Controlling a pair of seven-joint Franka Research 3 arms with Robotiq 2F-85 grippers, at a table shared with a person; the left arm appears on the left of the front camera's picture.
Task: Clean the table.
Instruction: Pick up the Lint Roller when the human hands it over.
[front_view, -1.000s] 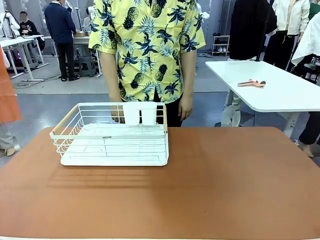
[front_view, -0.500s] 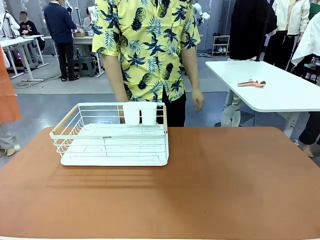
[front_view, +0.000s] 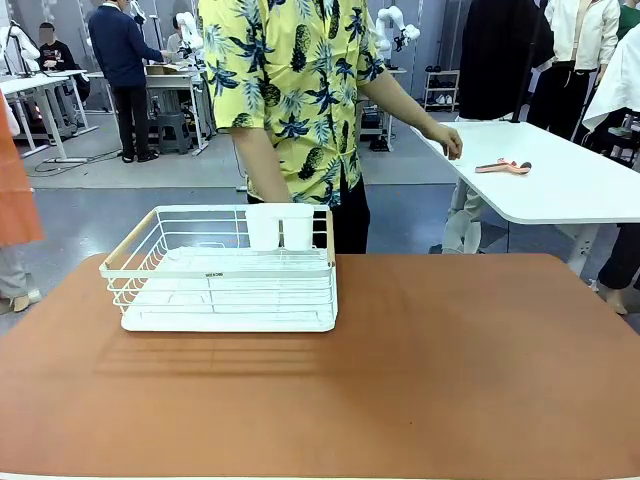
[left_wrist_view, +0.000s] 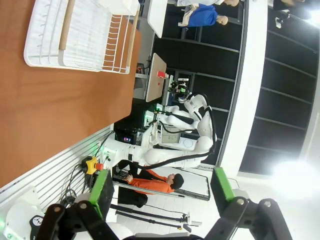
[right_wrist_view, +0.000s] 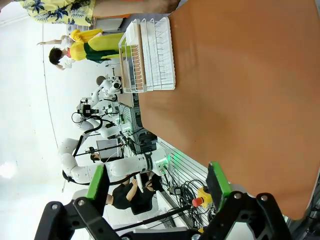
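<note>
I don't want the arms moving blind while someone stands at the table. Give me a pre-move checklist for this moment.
1. Left hand open, nothing between its fingers: ok.
2. Right hand open, nothing between its fingers: ok.
3. Person's hand off the brown table, over the white side table: ok.
4. Brown table cleared: not ok, the white dish rack stands on its far left part.
5. Rack's cutlery cup empty: cannot tell.
</note>
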